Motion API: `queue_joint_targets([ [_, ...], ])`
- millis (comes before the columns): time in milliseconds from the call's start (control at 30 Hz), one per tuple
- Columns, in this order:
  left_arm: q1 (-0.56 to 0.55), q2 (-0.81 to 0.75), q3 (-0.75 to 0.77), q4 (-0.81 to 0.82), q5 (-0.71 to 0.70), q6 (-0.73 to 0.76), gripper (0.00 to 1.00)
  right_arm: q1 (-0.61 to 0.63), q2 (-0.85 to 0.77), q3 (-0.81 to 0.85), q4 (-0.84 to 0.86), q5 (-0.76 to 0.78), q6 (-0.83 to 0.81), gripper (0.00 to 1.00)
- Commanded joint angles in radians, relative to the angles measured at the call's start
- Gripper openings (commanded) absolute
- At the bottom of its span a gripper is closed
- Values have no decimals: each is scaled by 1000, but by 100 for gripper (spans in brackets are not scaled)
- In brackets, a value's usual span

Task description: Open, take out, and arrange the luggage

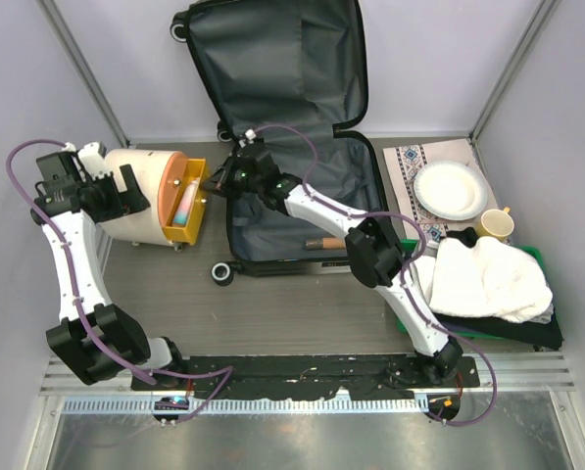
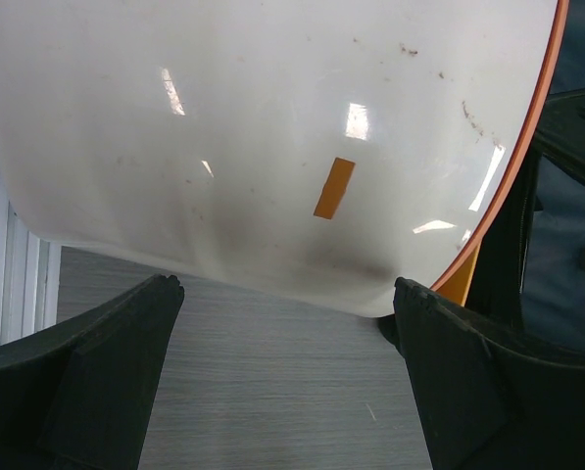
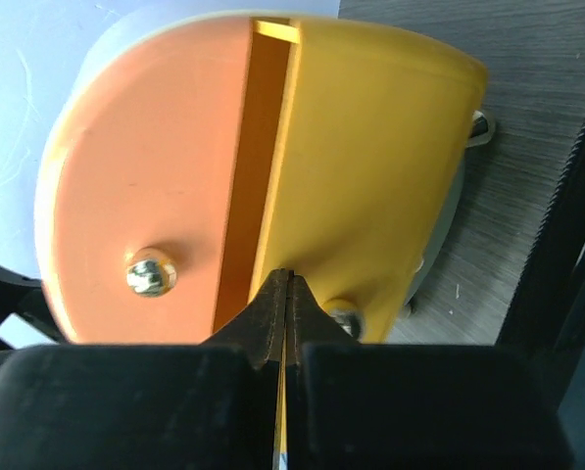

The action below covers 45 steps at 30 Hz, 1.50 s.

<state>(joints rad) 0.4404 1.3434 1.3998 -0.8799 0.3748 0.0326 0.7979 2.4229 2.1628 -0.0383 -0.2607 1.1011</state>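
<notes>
We find the luggage [image 1: 292, 147] lying open at the back of the bench [image 1: 302, 313]. Our right hand [image 3: 290, 284], pressed together, sits at the yellow drawer [image 3: 145, 157] of the bin [image 2: 272, 127]; our left hand [image 2: 287, 294] gapes beside that bin.

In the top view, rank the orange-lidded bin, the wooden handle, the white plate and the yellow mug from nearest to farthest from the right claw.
From the right claw:
1. orange-lidded bin, beside it, on the left.
2. wooden handle, inside the luggage.
3. white plate, far right.
4. yellow mug, beyond the plate.
</notes>
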Motion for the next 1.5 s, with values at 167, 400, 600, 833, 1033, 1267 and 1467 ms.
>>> queue_joint_targets([
  [167, -2, -15, -35, 41, 42, -22, 95, 60, 154, 178, 178, -22, -4, 1],
  [400, -3, -10, -51, 42, 42, -22, 94, 92, 202, 227, 301, -40, -12, 8],
  [600, -3, -7, -51, 35, 46, -23, 94, 103, 237, 249, 327, -40, -32, 11],
  [833, -2, -58, 51, 18, 121, 33, 95, 51, 193, 218, 324, -72, -101, 24],
  [1033, -58, -26, 267, -169, 233, 301, 95, -28, 85, 161, 301, -150, -200, 49],
  [1267, -342, 100, 467, -543, 23, 786, 95, -167, -114, 50, 181, -185, -342, 75],
  [1467, -512, 217, 481, -626, -86, 1139, 92, -359, -269, -124, 173, -275, -371, 75],
])
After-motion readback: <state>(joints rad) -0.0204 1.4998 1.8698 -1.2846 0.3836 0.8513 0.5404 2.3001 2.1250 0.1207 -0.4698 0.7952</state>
